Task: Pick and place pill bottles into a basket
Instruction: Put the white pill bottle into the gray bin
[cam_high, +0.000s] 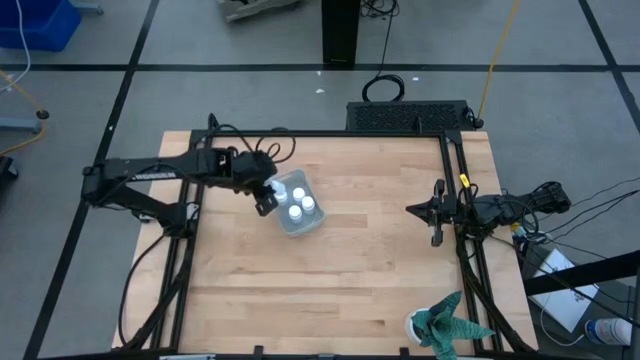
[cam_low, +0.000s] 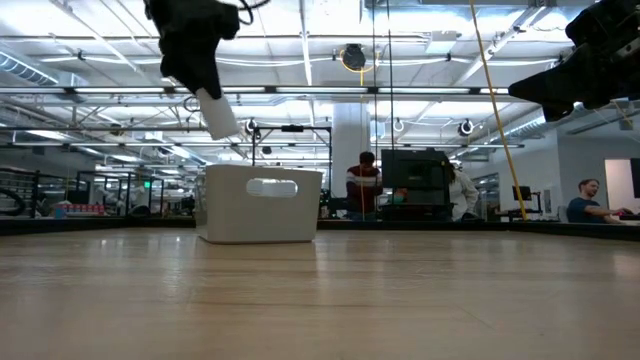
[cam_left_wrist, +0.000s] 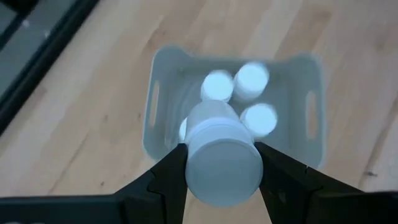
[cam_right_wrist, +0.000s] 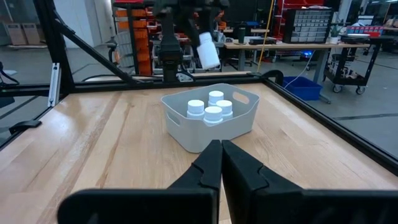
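Note:
The pale blue-grey basket stands on the table left of centre, with several white pill bottles upright inside it. It also shows in the low view and the left wrist view. My left gripper is over the basket's left side and is shut on another white pill bottle, held above the basket. My right gripper is shut and empty, raised near the table's right edge and pointing toward the basket. My left gripper pinches the pill bottle between its two fingers, on opposite sides of the bottle's upper end. The fingers come from above, slanting down. The bottle hangs tilted below them, clear of the basket and the bottles in it.
A teal-and-white cloth-like thing lies at the table's near right corner. Dark frame rails run along the table's left, right and far edges. The near half of the wooden table is bare except for the teal-and-white thing. People sit beyond the table.

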